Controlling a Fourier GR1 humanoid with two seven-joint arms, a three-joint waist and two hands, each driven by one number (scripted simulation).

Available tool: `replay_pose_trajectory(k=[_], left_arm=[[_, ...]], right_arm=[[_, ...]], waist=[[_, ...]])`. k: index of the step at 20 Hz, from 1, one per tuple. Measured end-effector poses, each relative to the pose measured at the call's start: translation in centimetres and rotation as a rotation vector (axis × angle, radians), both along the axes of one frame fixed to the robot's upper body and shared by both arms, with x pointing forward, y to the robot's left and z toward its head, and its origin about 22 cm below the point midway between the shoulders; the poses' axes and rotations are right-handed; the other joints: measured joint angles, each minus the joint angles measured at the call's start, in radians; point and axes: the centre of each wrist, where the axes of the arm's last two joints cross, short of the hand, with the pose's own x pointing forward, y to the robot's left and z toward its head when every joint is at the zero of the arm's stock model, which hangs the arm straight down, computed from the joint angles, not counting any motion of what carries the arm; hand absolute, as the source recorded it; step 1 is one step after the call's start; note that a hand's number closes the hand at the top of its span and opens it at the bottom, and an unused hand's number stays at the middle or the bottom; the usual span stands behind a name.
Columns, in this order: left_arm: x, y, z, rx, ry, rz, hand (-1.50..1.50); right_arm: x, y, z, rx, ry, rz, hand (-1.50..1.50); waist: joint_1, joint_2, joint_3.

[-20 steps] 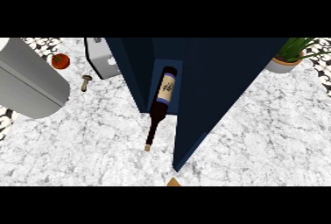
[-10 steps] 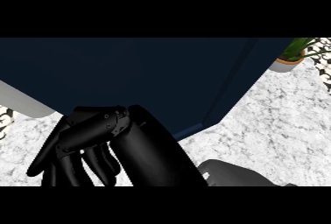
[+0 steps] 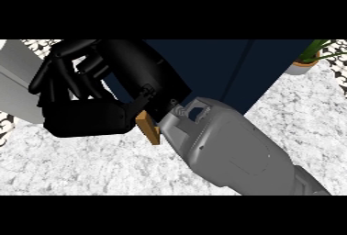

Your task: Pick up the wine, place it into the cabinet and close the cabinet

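You'll find no text, label, brand, number or sign that can be read here: not on the dark blue cabinet [image 3: 224,69], the grey forearm [image 3: 230,151] or the marbled counter [image 3: 81,165].

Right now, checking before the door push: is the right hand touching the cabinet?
Cannot tell. In the head view the right hand overlaps the cabinet and hides any contact or gap between them.

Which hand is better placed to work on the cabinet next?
Right. The right hand is up at the cabinet, its forearm coming in from the lower right. The left hand is not in view.
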Motion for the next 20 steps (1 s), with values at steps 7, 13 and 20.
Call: replay_pose_trajectory(k=[7, 13, 20], left_arm=[[0.5, 0.4, 0.6, 0.004, -0.016, -0.005, -1.50], [0.3, 1.2, 0.4, -0.003, -0.006, 0.001, -1.50], [0.0, 1.7, 0.4, 0.000, -0.006, 0.008, -1.50]], right_arm=[[2.4, 1.3, -1.5, -0.263, 0.158, 0.334, 1.50], [5.3, 1.9, -3.2, -0.360, 0.266, 0.474, 1.50], [8.3, 1.2, -5.2, -0.288, 0.347, 0.555, 1.50]], waist=[[0.008, 0.006, -0.001], [-0.005, 0.003, -0.001], [-0.013, -0.001, -0.001]])
